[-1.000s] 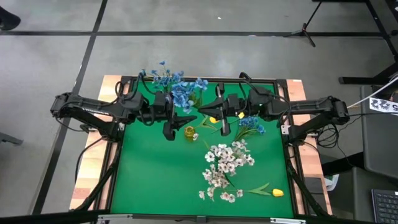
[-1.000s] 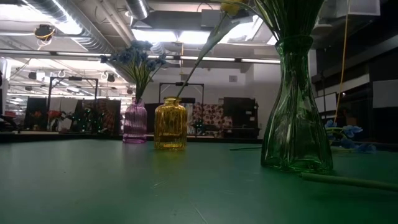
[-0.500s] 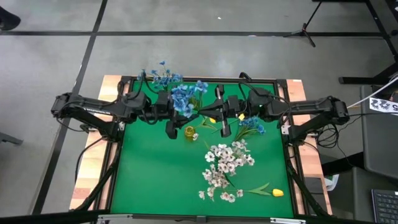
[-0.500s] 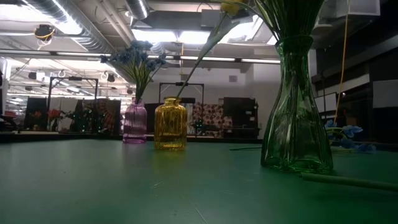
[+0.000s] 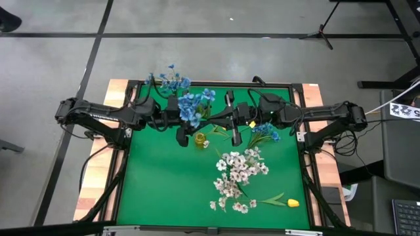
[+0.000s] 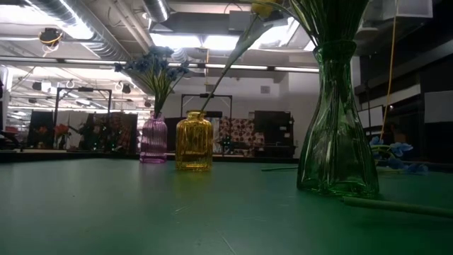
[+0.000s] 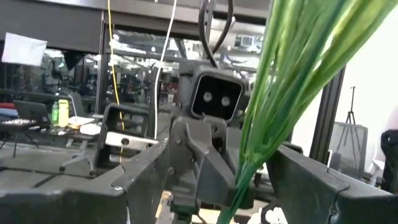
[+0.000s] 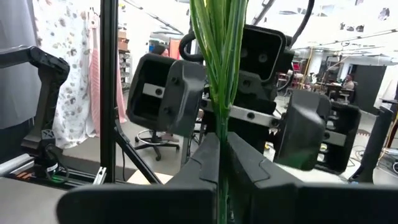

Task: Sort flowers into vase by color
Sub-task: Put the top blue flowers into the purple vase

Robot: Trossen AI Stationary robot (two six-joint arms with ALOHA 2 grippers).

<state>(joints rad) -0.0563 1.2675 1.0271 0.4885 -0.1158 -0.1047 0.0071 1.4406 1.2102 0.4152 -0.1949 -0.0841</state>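
Your right claw [image 8: 219, 168] pinches a blue sprig's stems [image 8: 219, 62]; the left claw [image 5: 182, 134] stands spread. Blue flowers [image 6: 152, 67] fill the pink vase [image 6: 153, 140]. White sprigs [image 5: 237, 172] and a yellow bud [image 5: 293, 203] remain on the counter [image 5: 157, 190].

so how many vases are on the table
3: a pink vase and a yellow vase side by side at the far side, and a green vase close to the low camera. None seems hidden.
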